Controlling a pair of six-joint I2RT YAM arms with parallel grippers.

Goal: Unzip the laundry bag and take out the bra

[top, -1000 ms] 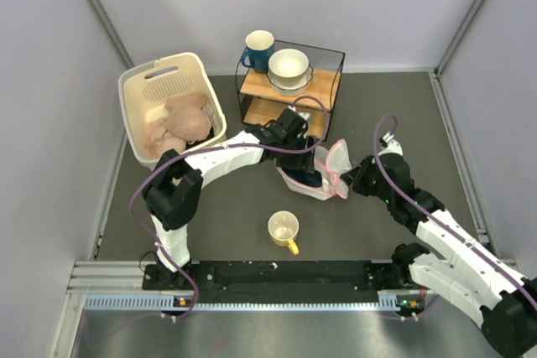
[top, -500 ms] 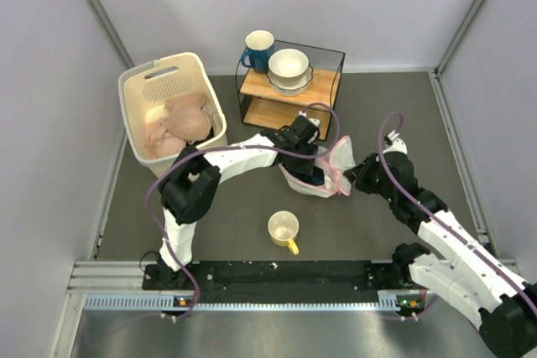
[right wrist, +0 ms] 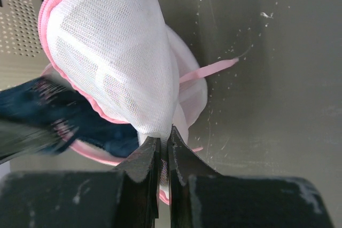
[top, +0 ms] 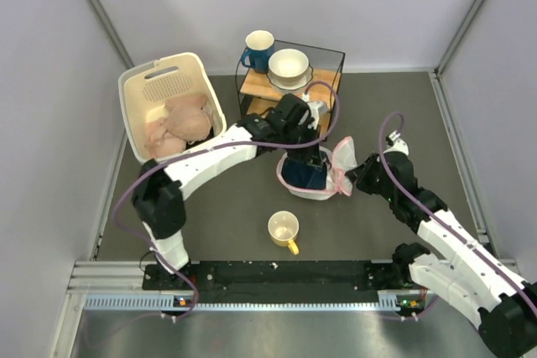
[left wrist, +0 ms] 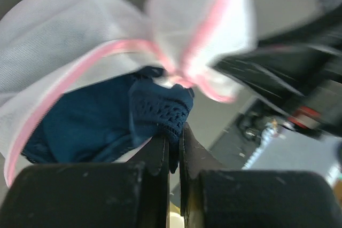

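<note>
Lifting straight up should free the navy bra [left wrist: 96, 126], half inside the open laundry bag [right wrist: 107, 41]: left tool [left wrist: 173, 132] pinched on its lace edge, right tool [right wrist: 164, 140] clamped on the bag's mesh.

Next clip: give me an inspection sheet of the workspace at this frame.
Surface: dark table, pale specks near the bag.
Job's things: laundry bag unzipped, flap raised; navy bra partly inside.
Clutter: yellow mug; basket holding peach cloths; shelf rack with blue mug and white bowl.
Grippers: left gripper shut on the bra's lace edge; right gripper shut on the bag's mesh.
Cables: purple cable loops along each arm.
Surroundings: plain grey walls.
</note>
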